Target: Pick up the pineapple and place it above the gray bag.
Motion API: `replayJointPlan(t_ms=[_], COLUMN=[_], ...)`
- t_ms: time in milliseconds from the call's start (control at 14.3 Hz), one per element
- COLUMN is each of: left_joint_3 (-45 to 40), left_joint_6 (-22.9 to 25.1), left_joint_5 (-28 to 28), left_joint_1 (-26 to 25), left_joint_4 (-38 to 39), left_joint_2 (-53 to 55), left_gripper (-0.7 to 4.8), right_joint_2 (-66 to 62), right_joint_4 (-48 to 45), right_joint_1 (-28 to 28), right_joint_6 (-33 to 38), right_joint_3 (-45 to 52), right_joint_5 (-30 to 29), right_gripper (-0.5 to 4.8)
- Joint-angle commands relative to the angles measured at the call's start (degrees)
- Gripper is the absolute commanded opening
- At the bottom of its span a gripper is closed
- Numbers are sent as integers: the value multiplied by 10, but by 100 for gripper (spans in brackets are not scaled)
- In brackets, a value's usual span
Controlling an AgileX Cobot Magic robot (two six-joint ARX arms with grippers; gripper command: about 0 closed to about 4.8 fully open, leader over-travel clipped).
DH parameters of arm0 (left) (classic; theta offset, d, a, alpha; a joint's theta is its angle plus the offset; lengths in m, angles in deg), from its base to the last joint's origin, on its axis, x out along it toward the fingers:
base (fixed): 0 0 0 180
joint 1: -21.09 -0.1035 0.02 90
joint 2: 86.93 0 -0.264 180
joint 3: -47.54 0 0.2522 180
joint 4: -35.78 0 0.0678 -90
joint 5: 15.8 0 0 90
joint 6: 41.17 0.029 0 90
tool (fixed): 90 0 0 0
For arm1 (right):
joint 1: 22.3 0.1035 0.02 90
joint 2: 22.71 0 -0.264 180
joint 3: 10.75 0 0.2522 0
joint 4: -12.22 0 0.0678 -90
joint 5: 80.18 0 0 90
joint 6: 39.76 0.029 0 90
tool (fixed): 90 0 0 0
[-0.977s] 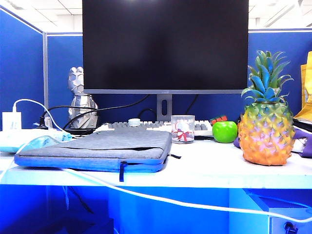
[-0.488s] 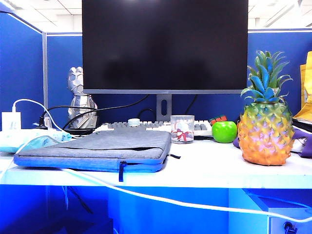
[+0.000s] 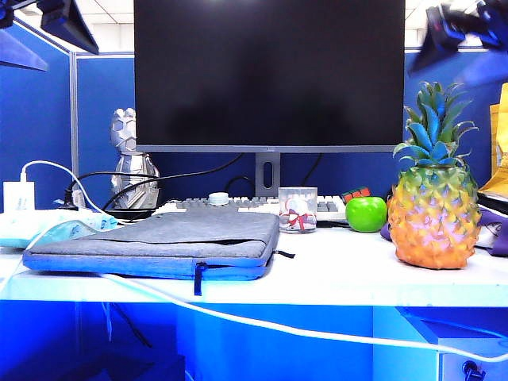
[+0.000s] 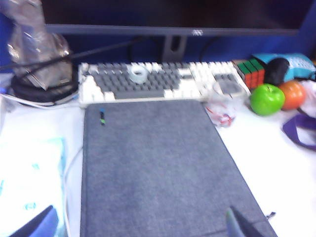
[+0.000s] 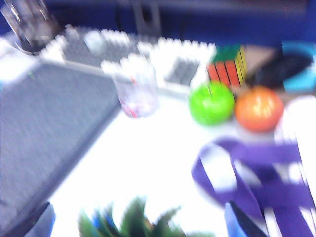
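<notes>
The pineapple (image 3: 434,208) stands upright on the right of the white desk, orange-yellow with a spiky blue-green crown. The gray bag (image 3: 175,238) lies flat on the left. My left gripper (image 3: 44,36) hangs high in the top left corner of the exterior view, above the bag. In the left wrist view it (image 4: 138,228) is open over the bag's fabric (image 4: 153,168). My right gripper (image 3: 464,44) hovers blurred above the pineapple's crown. In the right wrist view it (image 5: 138,231) is open, with the leaf tips (image 5: 128,217) between its fingers and well apart from them.
A monitor (image 3: 268,75) and a keyboard (image 3: 238,205) stand behind the bag. A glass cup (image 3: 298,209), a green apple (image 3: 366,214), an orange fruit (image 5: 258,108), a colour cube (image 5: 227,64) and a purple strap (image 5: 256,168) sit mid-right. A white cable (image 3: 262,321) crosses the desk front.
Both grippers have come into the exterior view at its top corners; earlier neither showed. The pineapple and the bag have not moved.
</notes>
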Motion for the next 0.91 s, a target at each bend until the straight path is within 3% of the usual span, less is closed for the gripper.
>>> replayJointPlan(t_ms=[70, 279, 698, 907], left_joint_3=[3, 3, 3, 3], left_joint_6=[2, -4, -15, -15], left_joint_5=[3, 4, 24, 27], left_joint_1=[0, 0, 1, 1], left_joint_4=[-5, -5, 5, 7], left_joint_2=[-2, -2, -2, -2], left_gripper=[479, 479, 479, 479], right_joint_2=[2, 2, -47, -86], right_joint_4=[58, 100, 99, 53], right_joint_1=[0, 4, 7, 10], right_joint_6=[-12, -12, -10, 5], right_joint_3=[-3, -3, 1, 0], right_joint_5=[-23, -54, -97, -103], right_gripper=[479, 479, 479, 479])
